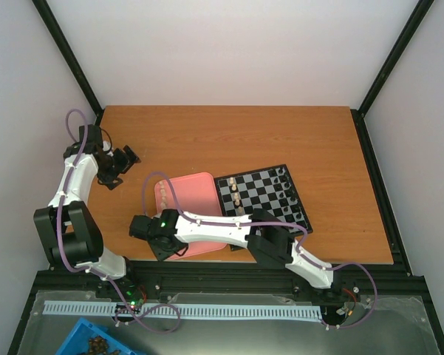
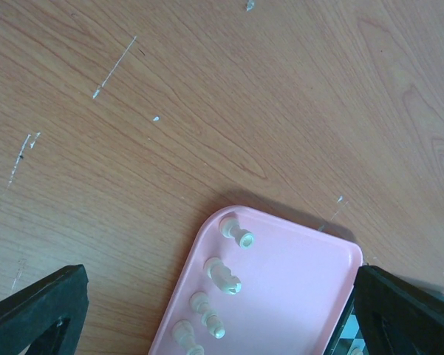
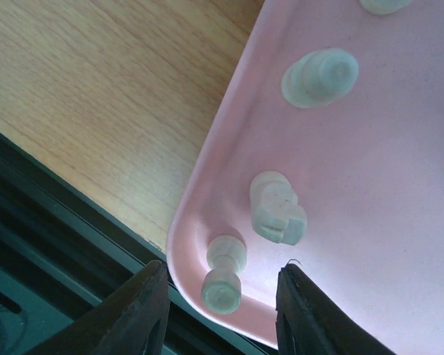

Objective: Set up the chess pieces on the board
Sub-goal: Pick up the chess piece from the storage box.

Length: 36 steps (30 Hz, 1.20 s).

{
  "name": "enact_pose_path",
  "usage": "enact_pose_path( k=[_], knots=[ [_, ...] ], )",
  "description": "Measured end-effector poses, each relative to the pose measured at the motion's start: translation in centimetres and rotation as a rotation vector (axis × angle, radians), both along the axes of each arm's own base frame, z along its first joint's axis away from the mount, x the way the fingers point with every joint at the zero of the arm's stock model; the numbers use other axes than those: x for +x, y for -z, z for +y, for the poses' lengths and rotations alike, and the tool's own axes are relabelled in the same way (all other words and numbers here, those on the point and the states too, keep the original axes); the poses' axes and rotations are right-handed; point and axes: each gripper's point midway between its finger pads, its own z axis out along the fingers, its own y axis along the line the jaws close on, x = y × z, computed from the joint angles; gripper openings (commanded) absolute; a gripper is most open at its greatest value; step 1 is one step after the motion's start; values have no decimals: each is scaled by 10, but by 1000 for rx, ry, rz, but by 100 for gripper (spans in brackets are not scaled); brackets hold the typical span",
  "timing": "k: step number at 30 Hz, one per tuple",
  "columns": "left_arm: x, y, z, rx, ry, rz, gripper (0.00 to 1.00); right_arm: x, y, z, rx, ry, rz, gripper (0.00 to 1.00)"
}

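Observation:
The board (image 1: 262,194) lies right of the pink tray (image 1: 196,188). A few cream chess pieces (image 1: 236,194) stand on its left columns and dark pieces (image 1: 284,188) on its right side. My right gripper (image 1: 151,238) hangs over the tray's near-left corner. In the right wrist view it (image 3: 222,296) is open, with its fingers either side of a cream rook (image 3: 223,279) that stands in the corner. A cream knight stands just beyond the rook. My left gripper (image 1: 122,164) is open and empty, far left of the tray. Its view shows several cream pieces (image 2: 225,277) along the tray edge.
The pink tray (image 3: 207,163) sits close to the table's near edge and the black frame rail (image 3: 52,214). A blue bin (image 1: 96,344) is below the table at the bottom left. Black corner posts stand at the back.

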Motion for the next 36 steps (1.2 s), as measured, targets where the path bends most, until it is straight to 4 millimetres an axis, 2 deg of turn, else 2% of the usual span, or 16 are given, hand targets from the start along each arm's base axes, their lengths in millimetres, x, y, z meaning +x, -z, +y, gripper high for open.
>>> enact_pose_path(
  k=[6, 17, 20, 27, 31, 34, 36],
  knots=[
    [0, 2, -1, -10, 3, 4, 100, -1, 11, -3, -28, -1, 6, 33],
    [1, 2, -2, -14, 5, 5, 100, -2, 14, -6, -42, -5, 16, 6],
    [1, 2, -2, -14, 5, 5, 100, -2, 13, -5, -42, -8, 15, 3],
    [1, 2, -2, -14, 5, 5, 100, 0, 12, -12, -66, -8, 3, 3],
    [0, 2, -2, -14, 5, 6, 100, 1, -5, -32, -82, 6, -21, 3],
    [0, 3, -2, -12, 5, 8, 100, 2, -35, -57, -62, 36, -43, 3],
    [-1, 3, -2, -12, 4, 11, 100, 3, -60, -81, -31, 68, -55, 3]
  ],
)
